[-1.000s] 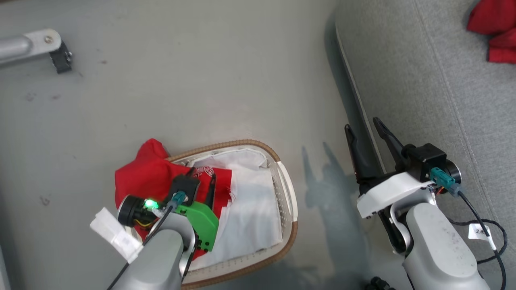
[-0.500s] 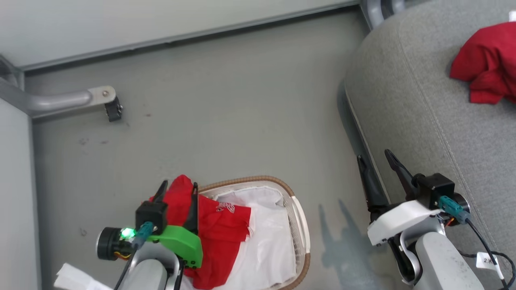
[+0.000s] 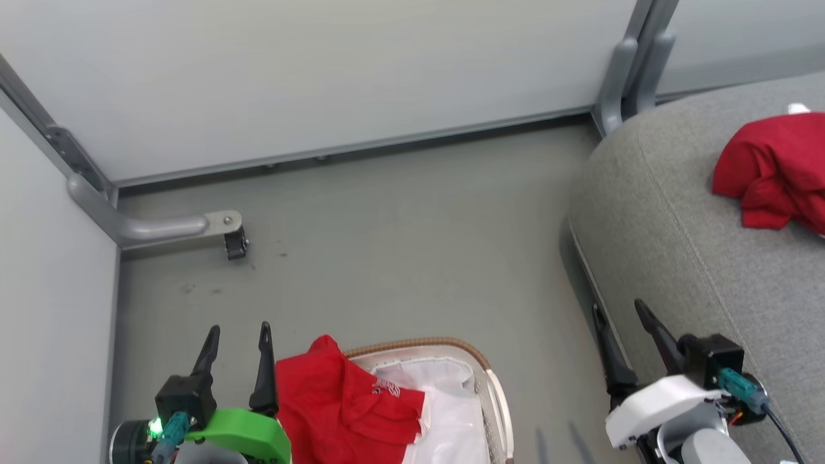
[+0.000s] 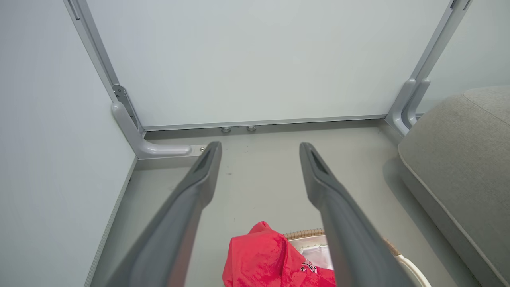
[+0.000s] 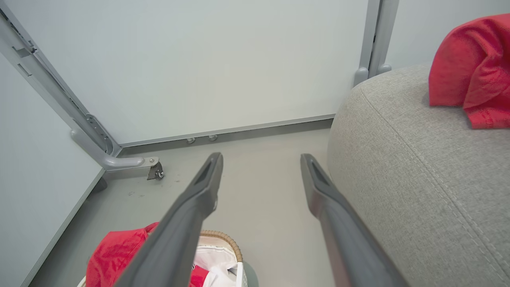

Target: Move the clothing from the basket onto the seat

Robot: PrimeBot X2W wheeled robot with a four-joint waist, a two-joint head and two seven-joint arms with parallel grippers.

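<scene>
While red clothing point(image 3: 341, 399) hangs over the basket's point(image 3: 445, 343) far-left rim, both grippers are empty, fingers spread.
Soft, light, limp; probably drapes and may drag the white liner point(image 3: 454, 415). Best pinch: the bunched peak at the rim. Left gripper point(image 3: 239, 327) sits just left of the basket, right gripper point(image 3: 617, 307) right of it beside the seat point(image 3: 670, 212), which carries a second red garment point(image 3: 770, 171). Beyond the basket: bare grey floor point(image 3: 399, 238), pale wall panels point(image 3: 322, 77).

Grey floor point(image 3: 399, 245), basket point(image 3: 425, 343), seat point(image 3: 677, 258) bearing clothing point(image 3: 767, 167)
</scene>
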